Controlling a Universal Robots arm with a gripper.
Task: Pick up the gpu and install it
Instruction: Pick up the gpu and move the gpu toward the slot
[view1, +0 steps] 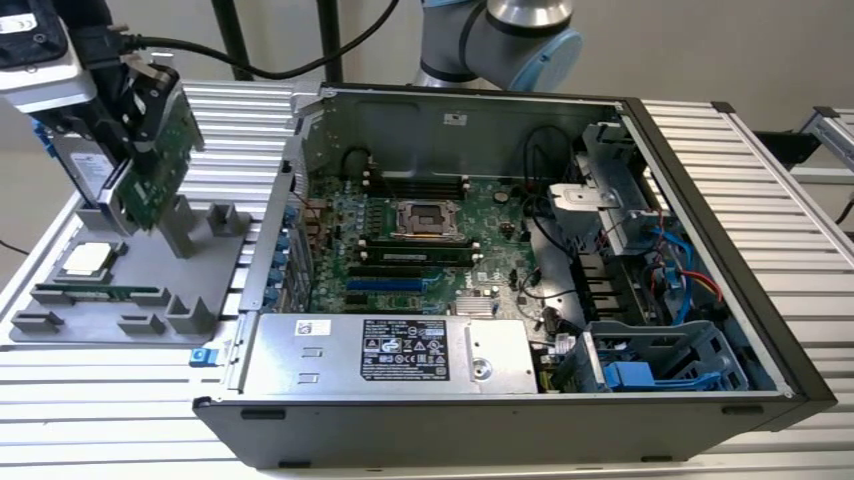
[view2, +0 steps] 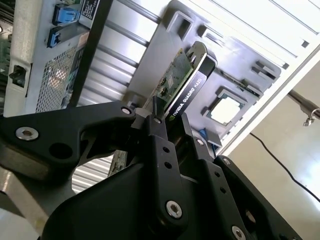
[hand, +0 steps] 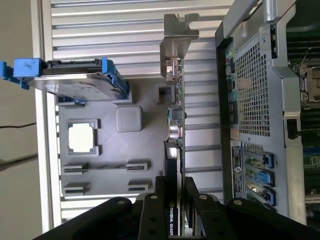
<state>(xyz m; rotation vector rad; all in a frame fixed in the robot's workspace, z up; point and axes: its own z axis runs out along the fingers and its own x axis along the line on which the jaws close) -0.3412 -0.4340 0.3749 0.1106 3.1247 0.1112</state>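
The gpu (view1: 158, 175) is a green card with a black cooler, standing on edge over the grey holder tray (view1: 80, 330) at the exterior view's left. My gripper (view1: 138, 125) is shut on its upper edge. In the second wrist view the black fingers (view2: 161, 137) clamp the gpu (view2: 181, 82) on both faces, and my gripper (view2: 172, 120) sits at the card's near end. In the first wrist view the gpu (hand: 175, 117) is seen edge-on, with its silver bracket at the far end and my gripper (hand: 175, 186) closed on it. I cannot tell whether the card's lower edge touches the tray.
The open computer case (view1: 694, 130) lies at the exterior view's right of the tray, its motherboard (view1: 414, 250) showing expansion slots (view1: 387, 285). A hard drive in a blue frame (hand: 75, 82), a processor (hand: 82, 137) and a memory stick (view1: 100, 293) sit on the tray.
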